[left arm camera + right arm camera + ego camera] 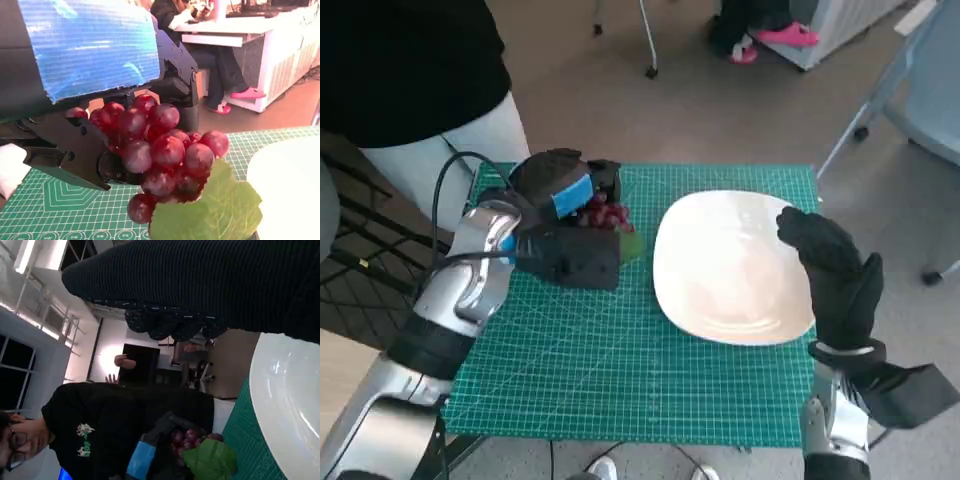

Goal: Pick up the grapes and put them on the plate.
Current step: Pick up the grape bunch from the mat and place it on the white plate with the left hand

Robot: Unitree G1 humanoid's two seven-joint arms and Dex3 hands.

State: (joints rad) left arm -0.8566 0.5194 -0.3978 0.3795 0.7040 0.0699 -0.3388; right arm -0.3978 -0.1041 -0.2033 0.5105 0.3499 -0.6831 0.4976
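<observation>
Surface: green cutting mat (620, 370) is covering the small table.
Grapes (160, 150): hanging in the left hand (565, 225), left of the plate (730, 265) — leaf (210, 210) dangling below.
Right hand (830, 270): hovering over the plate's right rim, fingers loosely curled, gripping nothing.
Background: person in black (100, 430) is standing behind the table.

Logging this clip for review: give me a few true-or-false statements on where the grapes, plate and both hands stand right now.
1. The left hand holds the red grapes. True.
2. The grapes already lie on the white plate. False: they are in the left hand, beside the plate.
3. The right hand hovers over the plate's edge. True.
4. The bunch has a green leaf. True.
5. The green cutting mat is red. False: it is green.
</observation>
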